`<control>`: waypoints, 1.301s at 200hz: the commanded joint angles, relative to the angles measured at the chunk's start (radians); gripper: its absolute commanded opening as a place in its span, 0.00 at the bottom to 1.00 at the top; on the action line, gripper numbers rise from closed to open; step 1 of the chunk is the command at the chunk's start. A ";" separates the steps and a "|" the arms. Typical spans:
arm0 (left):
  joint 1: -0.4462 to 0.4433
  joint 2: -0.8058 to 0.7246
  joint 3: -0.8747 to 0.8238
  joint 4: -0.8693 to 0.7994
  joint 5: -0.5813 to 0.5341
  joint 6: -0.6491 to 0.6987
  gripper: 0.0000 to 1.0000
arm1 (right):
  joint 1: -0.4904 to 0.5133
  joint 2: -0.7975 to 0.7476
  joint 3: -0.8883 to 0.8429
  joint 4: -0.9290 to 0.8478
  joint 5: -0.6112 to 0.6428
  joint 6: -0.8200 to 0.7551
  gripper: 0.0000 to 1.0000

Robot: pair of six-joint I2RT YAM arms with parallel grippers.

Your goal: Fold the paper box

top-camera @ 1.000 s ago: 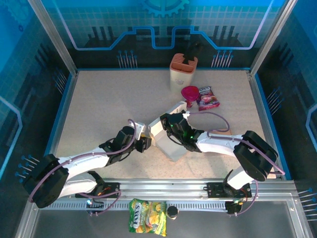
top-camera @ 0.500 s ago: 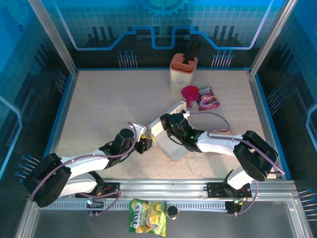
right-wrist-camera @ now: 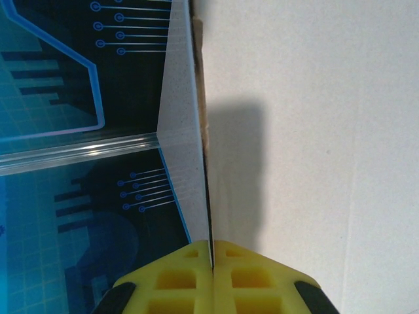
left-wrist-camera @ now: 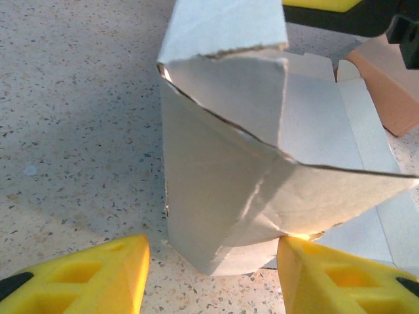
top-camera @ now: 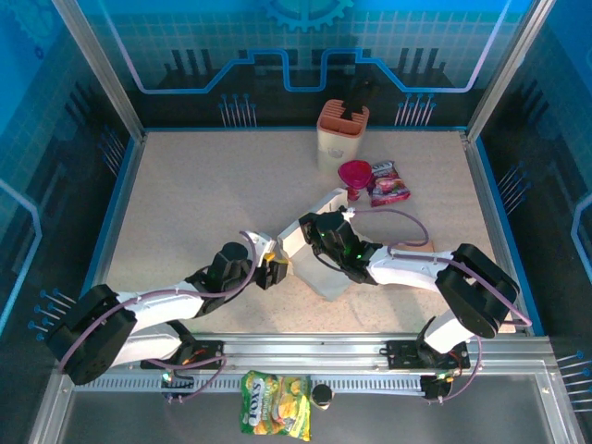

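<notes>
Judged paper box (left-wrist-camera: pixel 222 196) light, flimsy, quick to crease; pinched a wall edge flat in right gripper (right-wrist-camera: pixel 212 247), with left gripper (left-wrist-camera: pixel 213 268) partly open, empty, astride the folded corner.

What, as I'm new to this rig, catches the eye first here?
A half-folded white box stands on the table, near its middle. The right gripper is shut on one thin wall of it. The left gripper is open, straddling its near corner.

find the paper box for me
In the top view the paper box sits mid-table, between the left gripper and the right gripper.
</notes>
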 commanded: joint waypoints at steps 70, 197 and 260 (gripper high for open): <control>-0.017 -0.006 -0.006 0.028 -0.009 0.025 0.52 | -0.011 -0.005 -0.017 0.007 -0.027 0.006 0.00; -0.017 0.015 0.032 0.016 -0.096 0.020 0.41 | 0.005 0.015 -0.036 0.041 -0.041 0.024 0.00; -0.017 0.007 0.047 0.002 -0.107 0.013 0.33 | 0.010 0.017 -0.036 0.042 -0.036 0.023 0.00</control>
